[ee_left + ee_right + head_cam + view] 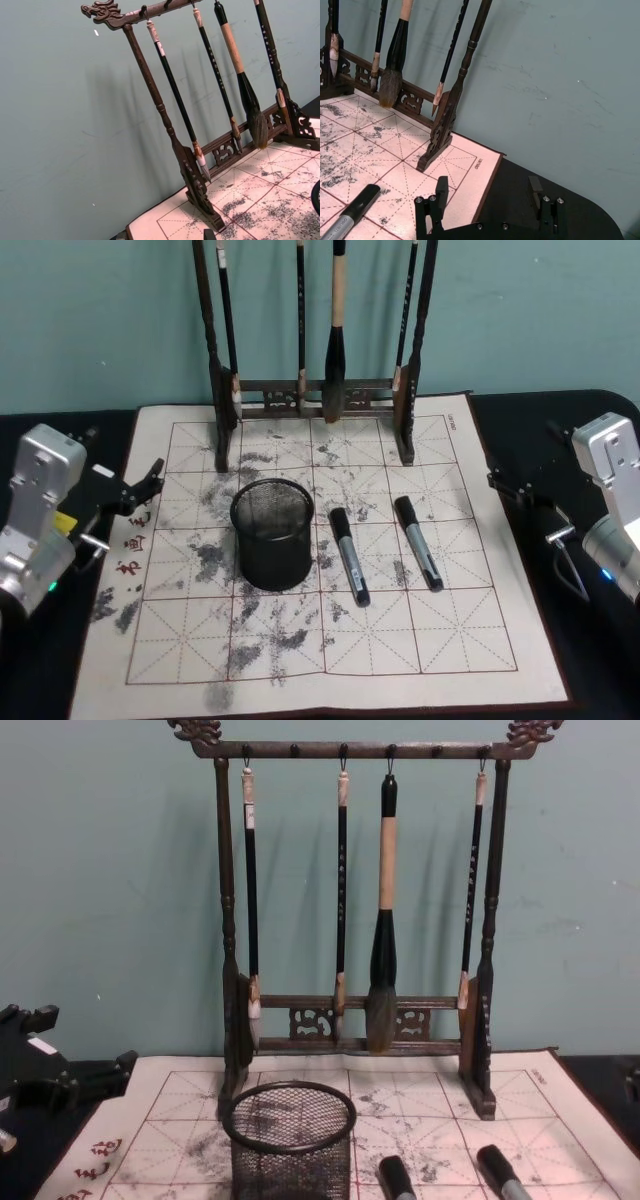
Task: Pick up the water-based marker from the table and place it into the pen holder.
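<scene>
Both my grippers were off to the sides with nothing in them. My left gripper (143, 488) hovered at the left edge of the mat (400, 640), its fingers spread apart and empty. My right gripper (488, 186) hovered at the mat's right edge, its fingers also spread wide, one over the mat and the other over the black table (590, 660). The pen holder (270, 555) stood upright near the middle of the ink-smudged mat. Just to its right the left marker (349, 555) lay flat on the mat, and the right marker (418, 543) lay beside it, apart from it and at a slight angle. Neither touched the holder. Behind them stood the brush rack (280, 397) with four brushes (336, 340) hanging.
</scene>
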